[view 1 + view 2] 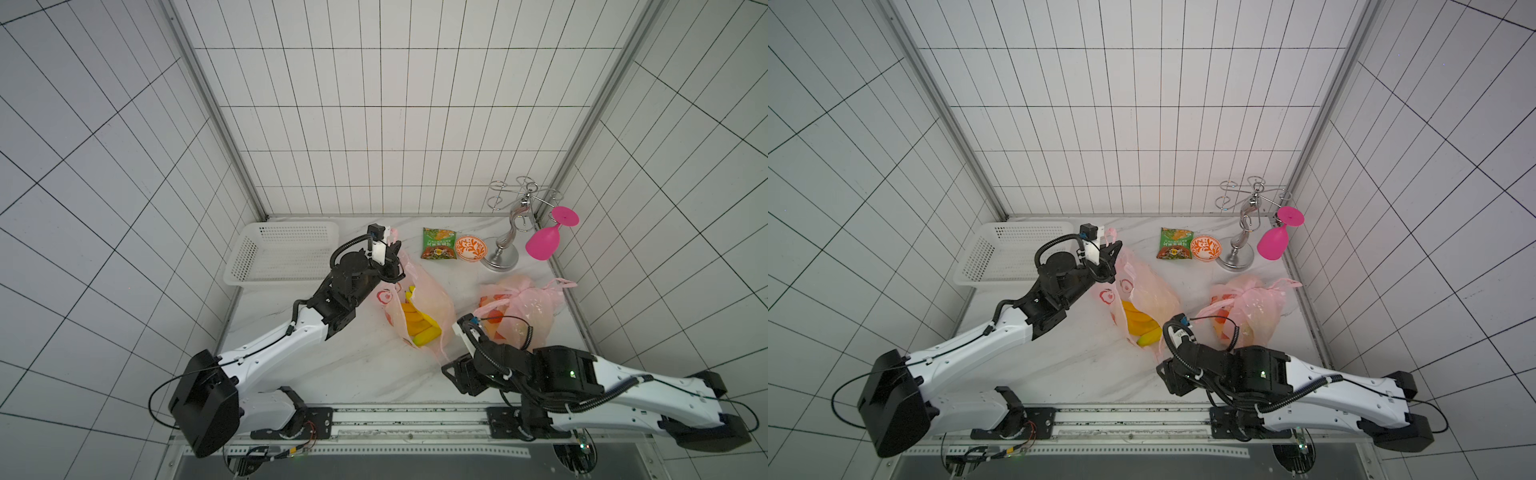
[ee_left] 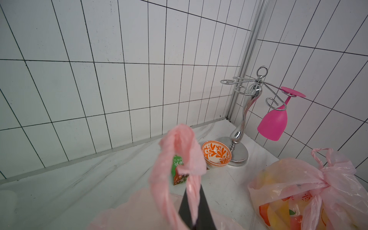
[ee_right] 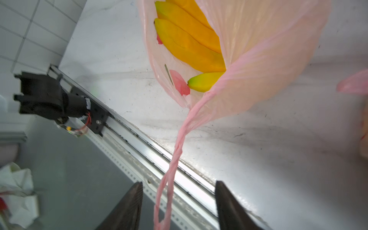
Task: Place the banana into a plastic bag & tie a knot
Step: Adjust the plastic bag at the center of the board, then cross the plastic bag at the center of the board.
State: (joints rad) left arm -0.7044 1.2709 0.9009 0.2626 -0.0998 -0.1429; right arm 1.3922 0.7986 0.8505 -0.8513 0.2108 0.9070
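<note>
One banana bunch (image 1: 417, 326) lies inside the plastic bag (image 1: 434, 297) on the bench (image 1: 332, 365), between both tools. The left tool (image 2: 194, 201) is clamped on one bag handle (image 2: 179, 139). The right tool (image 3: 178, 184) stands parted around the twisted handle (image 3: 180, 139), not gripping it. Two pink bags are counted; the second bag (image 1: 519, 311) is knotted. The print on the snack packet (image 1: 439, 244) is unreadable.

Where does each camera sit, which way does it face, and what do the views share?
Both top views: overhead, looking down on the table; left arm and right arm show.
Left wrist: on the left arm, facing the glass rack; left gripper shows, shut on a bag handle.
Right wrist: on the right arm, facing the banana in the open bag; right gripper shows, open.
Shared: the open bag.
</note>
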